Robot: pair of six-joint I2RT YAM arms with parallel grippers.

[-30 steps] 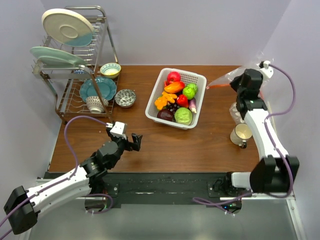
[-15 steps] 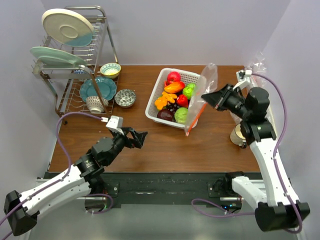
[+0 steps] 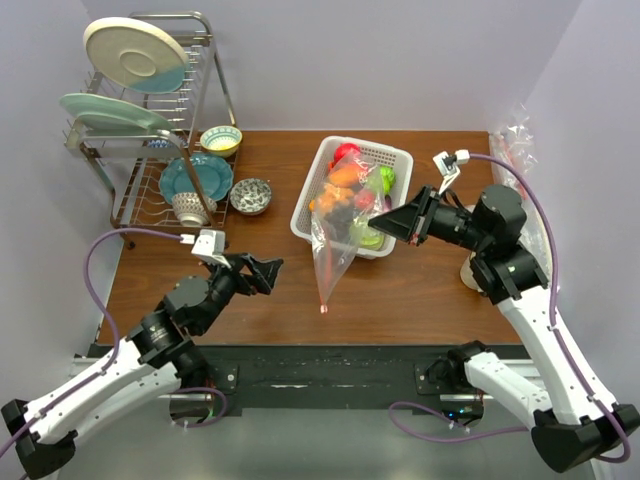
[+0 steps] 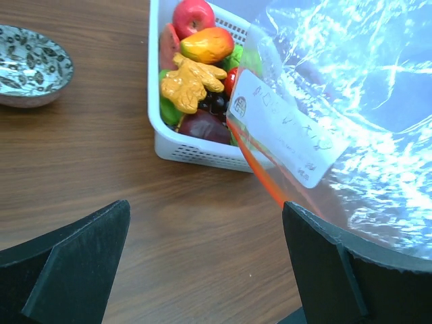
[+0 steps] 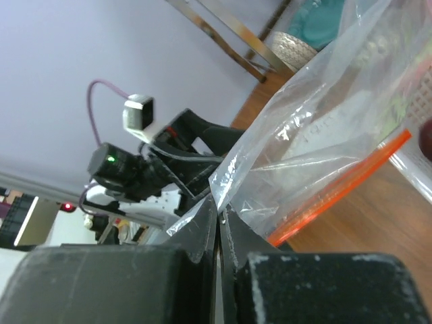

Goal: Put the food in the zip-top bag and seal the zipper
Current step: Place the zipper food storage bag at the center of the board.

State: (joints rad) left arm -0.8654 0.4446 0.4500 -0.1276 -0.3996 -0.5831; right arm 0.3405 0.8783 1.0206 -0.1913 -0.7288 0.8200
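The zip-top bag [image 3: 336,245] hangs pinched in the right gripper [image 3: 388,224] over the near edge of the white basket [image 3: 398,158], zipper [image 4: 260,172] apparently lowest. The left gripper [image 3: 264,272] stands wide open left of the basket.

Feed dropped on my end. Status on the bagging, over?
Left gripper open, empty. Right gripper shut on zip-top bag, zipper end down, beside white basket. Food unbagged, in basket. Nothing blocking.

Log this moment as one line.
right gripper: shut on zip-top bag | left gripper: open, empty | food: in white basket
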